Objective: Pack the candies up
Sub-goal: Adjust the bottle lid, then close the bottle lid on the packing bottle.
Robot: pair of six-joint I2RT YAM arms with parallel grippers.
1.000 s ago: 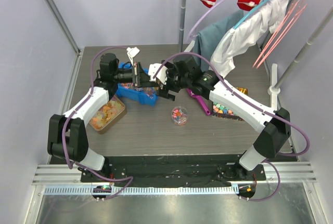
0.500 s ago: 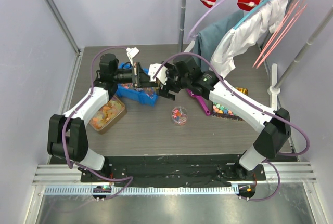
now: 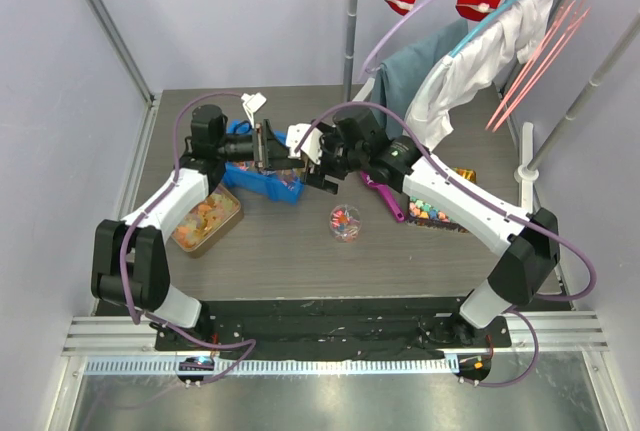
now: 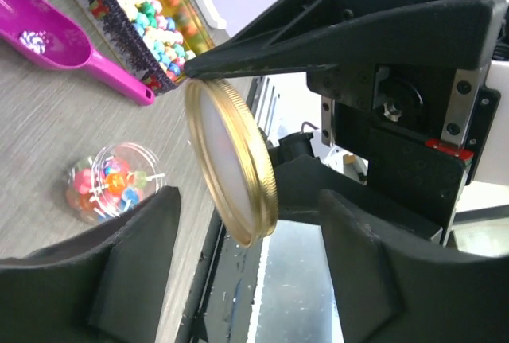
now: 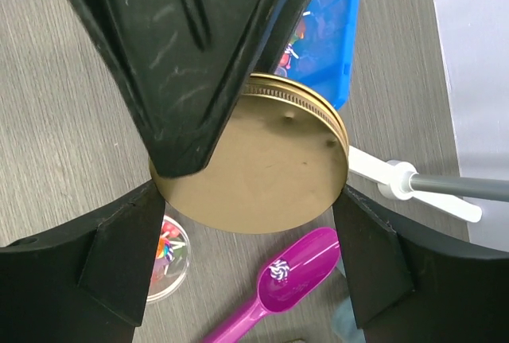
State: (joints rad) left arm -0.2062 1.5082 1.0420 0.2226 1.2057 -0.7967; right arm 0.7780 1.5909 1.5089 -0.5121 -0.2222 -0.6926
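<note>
Candies, tiny wrapped red, pink, blue and yellow sweets, lie in a small clear round jar standing uncovered on the grey wood-grain table, near the table's middle. More lie in the blue plastic bin beyond it. One sits in the bowl of the magenta plastic scoop lying just right of the jar. The right gripper is clamped across a round gold metal lid, raised above the bin's near edge. The left gripper faces it, fingers spread, with the lid's edge between them; no contact is visible.
</note>
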